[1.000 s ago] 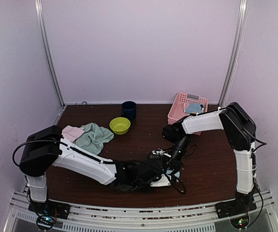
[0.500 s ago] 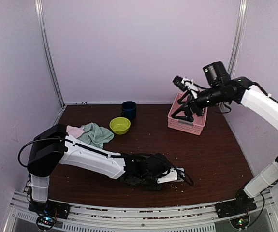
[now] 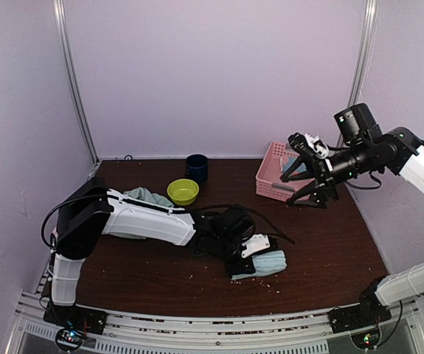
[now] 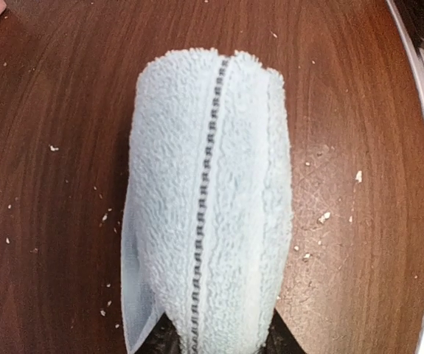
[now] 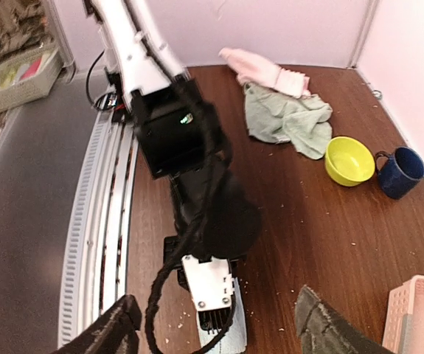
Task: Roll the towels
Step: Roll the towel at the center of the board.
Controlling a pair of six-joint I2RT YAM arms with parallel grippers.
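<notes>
A pale blue towel (image 3: pixel 267 263) lies rolled on the brown table, right of the middle. It fills the left wrist view (image 4: pixel 208 199). My left gripper (image 3: pixel 250 251) is shut on its near end, with dark fingertips (image 4: pixel 279 341) on either side. My right gripper (image 3: pixel 291 188) is open and empty, raised above the table in front of the basket. In the right wrist view it (image 5: pixel 215 302) looks down on the left gripper and the roll (image 5: pixel 226 338). A mint green towel (image 5: pixel 285 118) and a pink towel (image 5: pixel 263 70) lie crumpled at the far left. The patched towel is hidden.
A pink lattice basket (image 3: pixel 274 173) stands at the back right, its corner in the right wrist view (image 5: pixel 418 317). A lime-green bowl (image 3: pixel 183 192) and a dark blue mug (image 3: pixel 196 168) sit at the back middle. Crumbs dot the table. The left arm (image 3: pixel 145 221) lies low across the table.
My right arm lifted off the table beside the left gripper, swung up to the basket, and now hovers in front of it. My left gripper slid slightly right with the roll.
</notes>
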